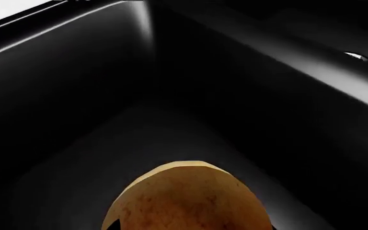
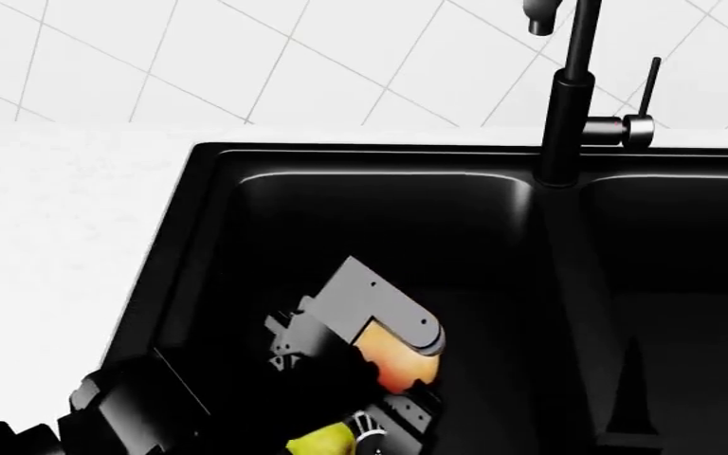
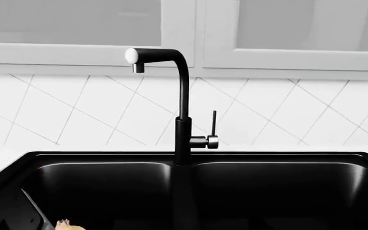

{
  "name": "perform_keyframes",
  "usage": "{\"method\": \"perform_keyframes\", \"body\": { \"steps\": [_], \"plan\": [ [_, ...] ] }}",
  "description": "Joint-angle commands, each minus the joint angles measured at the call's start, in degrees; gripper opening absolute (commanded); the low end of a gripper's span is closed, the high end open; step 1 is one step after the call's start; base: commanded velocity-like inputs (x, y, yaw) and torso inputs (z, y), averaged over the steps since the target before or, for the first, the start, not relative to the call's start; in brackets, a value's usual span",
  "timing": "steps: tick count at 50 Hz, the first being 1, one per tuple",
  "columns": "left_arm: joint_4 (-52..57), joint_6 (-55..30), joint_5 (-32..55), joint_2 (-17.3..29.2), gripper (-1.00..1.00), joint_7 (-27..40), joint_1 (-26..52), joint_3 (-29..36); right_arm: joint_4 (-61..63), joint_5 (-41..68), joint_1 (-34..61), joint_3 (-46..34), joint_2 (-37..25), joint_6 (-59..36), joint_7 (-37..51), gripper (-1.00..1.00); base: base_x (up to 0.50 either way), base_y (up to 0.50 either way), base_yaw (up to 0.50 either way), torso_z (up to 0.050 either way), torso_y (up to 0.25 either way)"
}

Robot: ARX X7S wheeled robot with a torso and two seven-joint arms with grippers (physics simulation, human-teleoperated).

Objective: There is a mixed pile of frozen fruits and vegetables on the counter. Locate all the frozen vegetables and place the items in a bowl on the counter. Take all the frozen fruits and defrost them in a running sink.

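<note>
At lower centre of the head view, the left end effector (image 2: 383, 384) sits inside the black sink (image 2: 212, 246), clamped on the yellow-tan item (image 2: 396, 365). The right end effector is partly seen at lower right.

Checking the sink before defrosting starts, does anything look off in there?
One thing: no water comes from the faucet, though the left gripper hangs in the sink's left basin with a yellow-tan item.
</note>
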State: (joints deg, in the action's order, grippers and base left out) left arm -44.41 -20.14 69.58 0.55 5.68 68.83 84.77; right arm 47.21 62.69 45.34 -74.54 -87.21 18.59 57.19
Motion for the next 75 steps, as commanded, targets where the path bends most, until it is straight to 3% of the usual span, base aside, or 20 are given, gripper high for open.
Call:
{"method": "perform_keyframes", "body": {
  "steps": [1, 19, 20, 38, 45, 57, 75],
  "plan": [
    [-3.68, 2.32, 4.83, -0.55, -1.0, -0.28, -1.03, 4.17, -0.85, 0.1, -0.38, -0.11, -0.04, 0.93, -0.68, 1.0, 0.0, 0.0, 0.0, 0.0, 0.0],
    [-4.27, 1.23, 6.39, -0.55, -1.0, -1.49, -1.24, 4.27, -1.86, 0.27, -0.81, -0.23, 0.33, 1.28, -1.05, 1.0, 0.0, 0.0, 0.0, 0.0, 0.001],
    [-4.26, 1.33, 6.36, -0.55, 1.0, -1.43, -1.14, 4.28, -1.91, 0.21, -0.86, -0.26, 0.43, 1.26, -0.98, 1.0, 0.0, 0.0, 0.0, 0.0, 0.0],
    [0.03, 6.44, 9.69, -0.51, 1.0, 0.43, 5.9, 3.47, -2.06, 0.34, -0.79, -0.07, 1.77, -0.11, -0.69, 1.0, 0.0, 0.0, 0.0, 0.0, 0.0],
    [26.87, 7.58, 11.04, 13.85, 1.0, 14.12, 7.98, 0.25, -1.32, -0.18, -0.99, -0.13, 1.58, -0.17, -0.13, 1.0, 0.0, 0.0, 0.0, 0.0, 0.0],
    [49.65, 12.52, 8.19, 29.8, 1.0, 26.19, 5.81, -1.72, -0.11, -0.51, -0.25, 0.67, 0.84, -1.48, 1.0, 1.0, 0.0, 0.0, 0.0, 0.0, 0.0],
    [64.96, 20.74, 5.26, 43.17, 1.0, 35.06, -2.15, -3.94, -0.78, -1.62, -0.62, 0.41, 2.44, -3.15, 0.74, 1.0, 0.0, 0.0, 0.0, 0.0, 0.0]
  ]
}}
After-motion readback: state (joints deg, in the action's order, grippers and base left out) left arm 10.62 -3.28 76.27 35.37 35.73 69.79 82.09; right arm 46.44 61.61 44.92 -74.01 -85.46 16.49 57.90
